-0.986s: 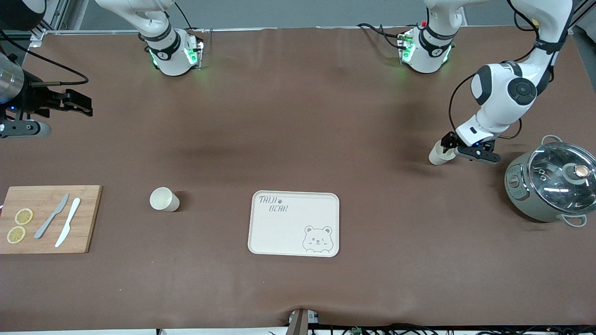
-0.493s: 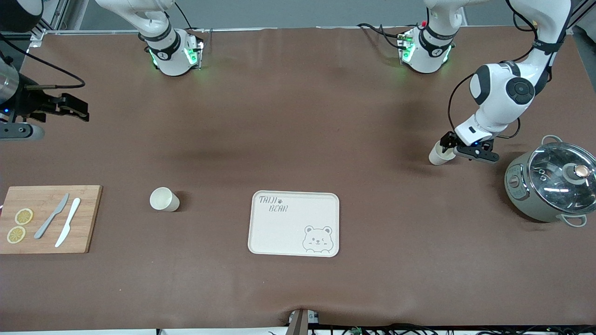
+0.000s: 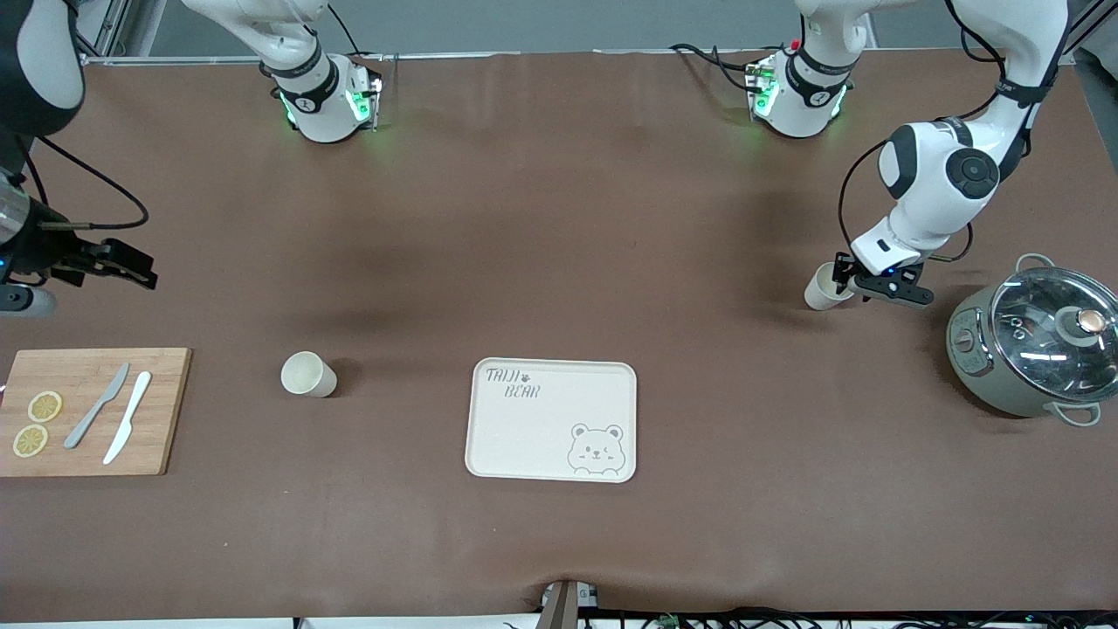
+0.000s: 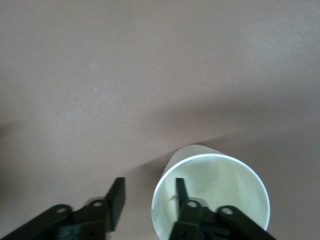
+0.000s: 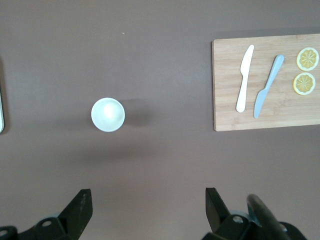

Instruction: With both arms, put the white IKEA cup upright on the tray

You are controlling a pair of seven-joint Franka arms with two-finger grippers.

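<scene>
Showing two cups (image 3: pixel 307 374) (image 3: pixel 822 288), one tray (image 3: pixel 552 419), left claw (image 4: pixel 147 200) closing on one cup's rim (upright), right claw (image 5: pixel 147 210) wide.

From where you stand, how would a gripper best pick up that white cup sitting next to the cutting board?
The white cup stands upright, mouth up, with bare table around it. I would come straight down from above and pinch its rim, one finger inside and one outside, or close across its round wall. The right gripper, open, hangs over the table near it, so that arm seems the likely one.
</scene>
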